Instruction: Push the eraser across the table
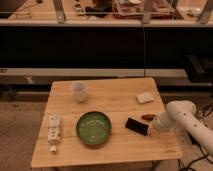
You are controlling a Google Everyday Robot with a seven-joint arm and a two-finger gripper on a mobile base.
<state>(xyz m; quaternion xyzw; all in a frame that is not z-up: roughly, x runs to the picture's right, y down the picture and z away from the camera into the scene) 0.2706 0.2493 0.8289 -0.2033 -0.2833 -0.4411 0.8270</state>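
Note:
The eraser [135, 125], a flat black block, lies on the light wooden table [107, 152] just right of the green bowl [93, 127]. My gripper [149, 128] comes in from the right on a white arm [186, 119] and sits shut against the eraser's right end, low over the tabletop. A small red oblong object [148, 117] lies right behind the gripper.
A translucent cup [79, 91] stands at the back left. A small white block [145, 97] lies at the back right. A white tube-like item [53, 132] lies along the left edge. Dark shelving stands behind the table.

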